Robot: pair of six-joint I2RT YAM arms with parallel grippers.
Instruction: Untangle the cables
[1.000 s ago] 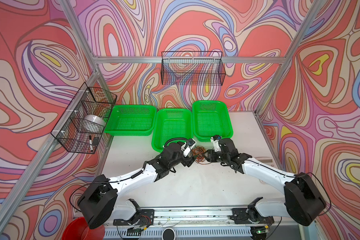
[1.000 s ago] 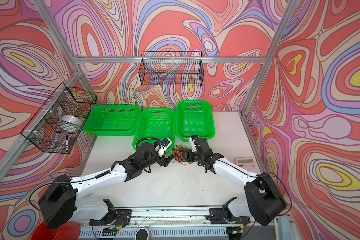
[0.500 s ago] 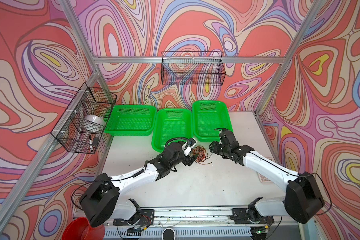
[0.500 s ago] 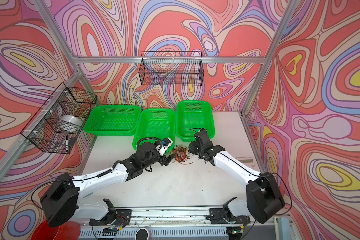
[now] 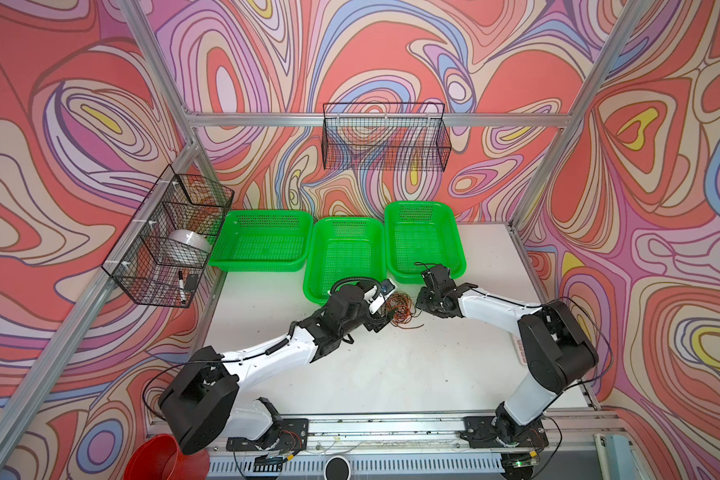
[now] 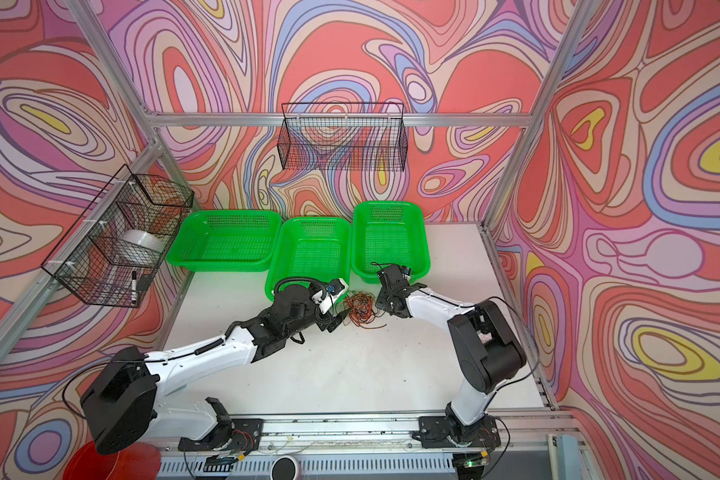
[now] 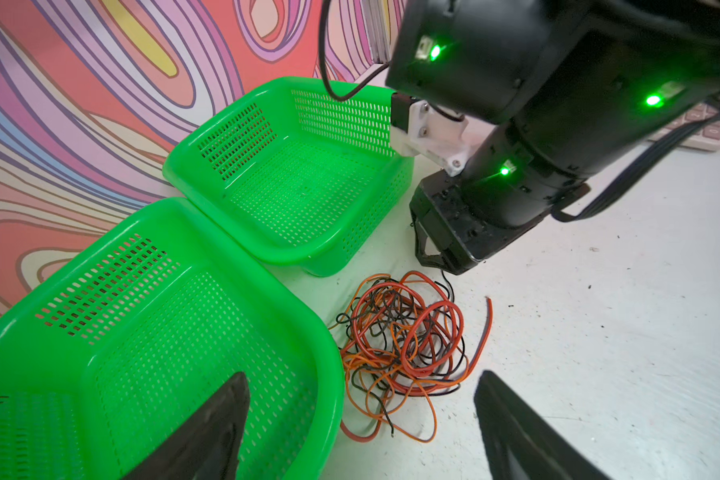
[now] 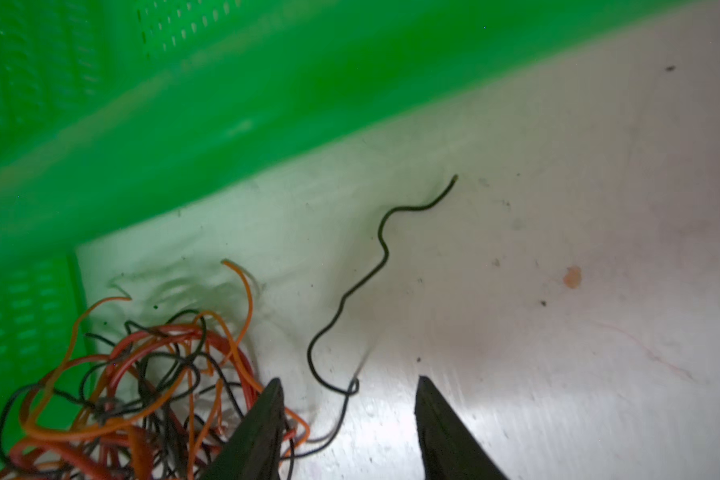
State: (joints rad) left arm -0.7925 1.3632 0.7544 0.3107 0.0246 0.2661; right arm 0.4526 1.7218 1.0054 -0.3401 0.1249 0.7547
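the tangle of thin black, red and orange-brown cables (image 7: 400,345) is lying on the white worktop (image 7: 599,332), bunched right beside the corner of the middle green perforated plastic basket (image 7: 163,332). the left gripper (image 7: 361,376) is hovering over the clump, its jaws standing wide apart and gripping nothing; the right gripper (image 8: 348,380) is sitting low on the other side, jaws apart too, straddling the loose black tail (image 8: 381,249) that is snaking away from the heap. here's the worry: with nothing pinning the clump, a pull on that tail is likely dragging the whole heap along or cinching the knot tighter. one right jaw is also crowding red and orange strands, so a close is risking a pinch of several at once. one left jaw seems to be hanging over the basket rim, so a descent may be knocking it.
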